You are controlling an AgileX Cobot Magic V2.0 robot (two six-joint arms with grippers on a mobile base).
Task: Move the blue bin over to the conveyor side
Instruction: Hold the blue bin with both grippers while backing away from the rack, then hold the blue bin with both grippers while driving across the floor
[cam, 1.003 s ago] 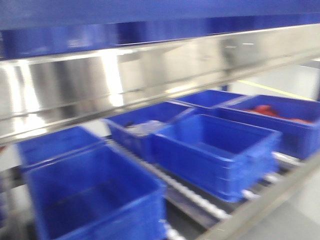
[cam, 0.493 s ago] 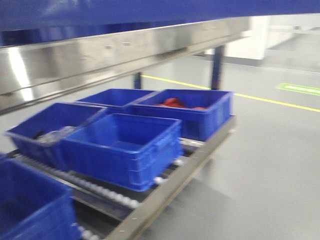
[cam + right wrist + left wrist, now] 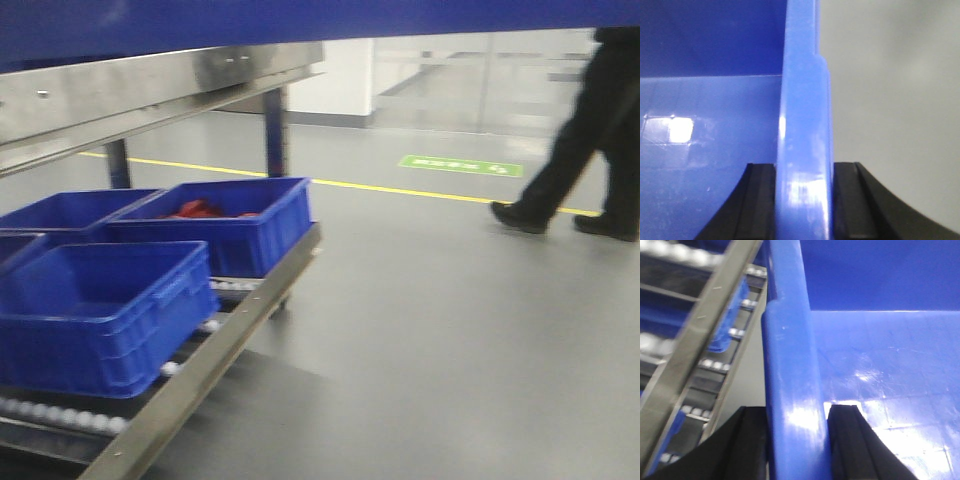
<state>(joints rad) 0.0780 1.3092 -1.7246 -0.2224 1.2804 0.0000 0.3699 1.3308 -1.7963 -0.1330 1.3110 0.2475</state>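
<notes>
The blue bin (image 3: 300, 20) fills the top of the front view as a dark blue band. In the left wrist view its thick glossy rim (image 3: 787, 355) runs between the two black fingers, and my left gripper (image 3: 796, 412) is shut on it. My right gripper (image 3: 803, 167) is likewise shut on the opposite rim (image 3: 802, 100), one finger inside the bin and one outside over grey floor. The bin's inside floor (image 3: 880, 370) looks empty. The conveyor side is in view at the left.
A stainless-steel roller rack (image 3: 200, 370) stands at the left with ridged blue crates (image 3: 100, 310), one holding red items (image 3: 200, 208). Its upper steel shelf (image 3: 150, 85) juts overhead. A person in black (image 3: 590, 130) walks at the right, past a yellow floor line (image 3: 400, 190).
The front view has swung right: the rack and its crates slid to the left, more grey floor shows, and a walking person has come into view.
</notes>
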